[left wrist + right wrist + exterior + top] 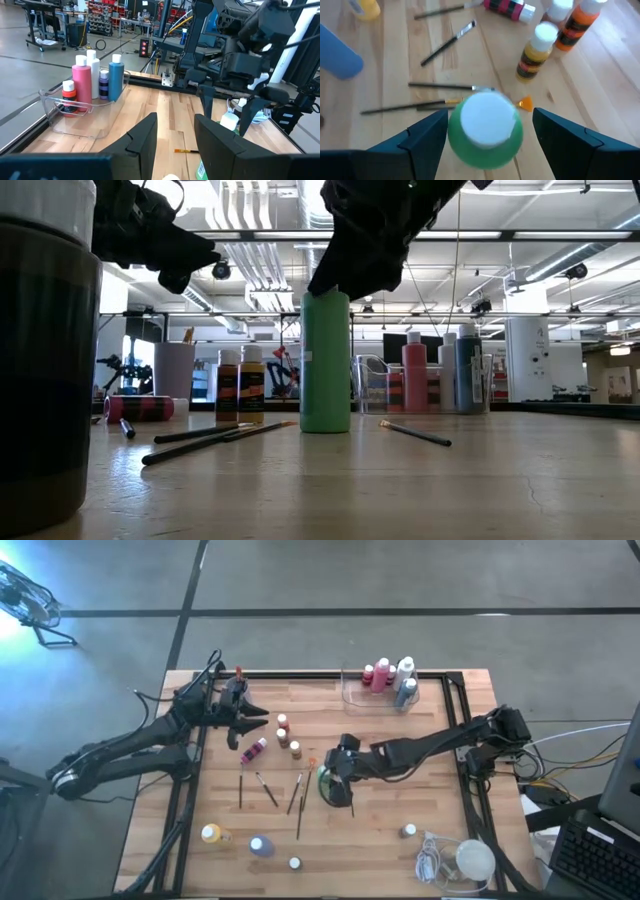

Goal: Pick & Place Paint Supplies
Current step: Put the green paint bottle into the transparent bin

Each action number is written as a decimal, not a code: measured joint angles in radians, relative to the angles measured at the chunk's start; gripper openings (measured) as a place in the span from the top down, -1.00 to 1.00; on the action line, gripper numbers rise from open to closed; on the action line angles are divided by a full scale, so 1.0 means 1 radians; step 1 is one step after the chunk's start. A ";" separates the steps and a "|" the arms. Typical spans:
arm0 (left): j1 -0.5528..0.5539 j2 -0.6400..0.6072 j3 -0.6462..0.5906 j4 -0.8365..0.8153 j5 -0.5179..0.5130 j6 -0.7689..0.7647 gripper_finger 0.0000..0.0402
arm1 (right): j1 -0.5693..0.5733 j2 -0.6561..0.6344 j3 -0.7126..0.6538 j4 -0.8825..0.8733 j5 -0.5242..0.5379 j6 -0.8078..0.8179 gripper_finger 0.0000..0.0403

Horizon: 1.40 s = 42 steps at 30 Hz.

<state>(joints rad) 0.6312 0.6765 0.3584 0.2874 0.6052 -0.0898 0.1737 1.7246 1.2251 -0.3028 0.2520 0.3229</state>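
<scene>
We saw the right gripper above the upright green bottle at mid-table, jaws spread beside its cap. The left gripper, empty and part open, hovered near the far-left bottles.

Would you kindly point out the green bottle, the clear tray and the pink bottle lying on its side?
green bottle (325, 360), low view, middle of its body
clear tray (352, 695), high view, its bare left rim
pink bottle (254, 751), high view, middle of its lying body

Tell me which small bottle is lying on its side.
The pink bottle near the left gripper; the other bottles stand upright.
</scene>
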 joint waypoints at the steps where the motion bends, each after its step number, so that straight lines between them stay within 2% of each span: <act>1: 0.000 0.000 0.000 0.001 0.000 0.000 0.33 | -0.001 0.005 0.000 0.002 0.001 -0.001 -0.42; 20: 0.000 0.000 -0.002 0.000 0.000 0.003 0.33 | -0.004 -0.028 0.002 -0.016 0.002 -0.009 0.02; 33: 0.000 0.000 -0.002 0.000 0.000 0.003 0.33 | -0.004 -0.028 0.003 -0.031 0.001 -0.009 0.41; 36: 0.000 0.000 -0.002 0.000 0.000 0.003 0.33 | -0.004 -0.028 0.003 -0.030 0.001 -0.009 0.40; 42: 0.000 0.000 -0.002 0.000 0.000 0.003 0.33 | -0.004 -0.028 0.003 -0.030 0.002 -0.009 0.13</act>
<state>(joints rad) 0.6312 0.6762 0.3565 0.2874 0.6056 -0.0864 0.1692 1.6962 1.2278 -0.3325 0.2543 0.3138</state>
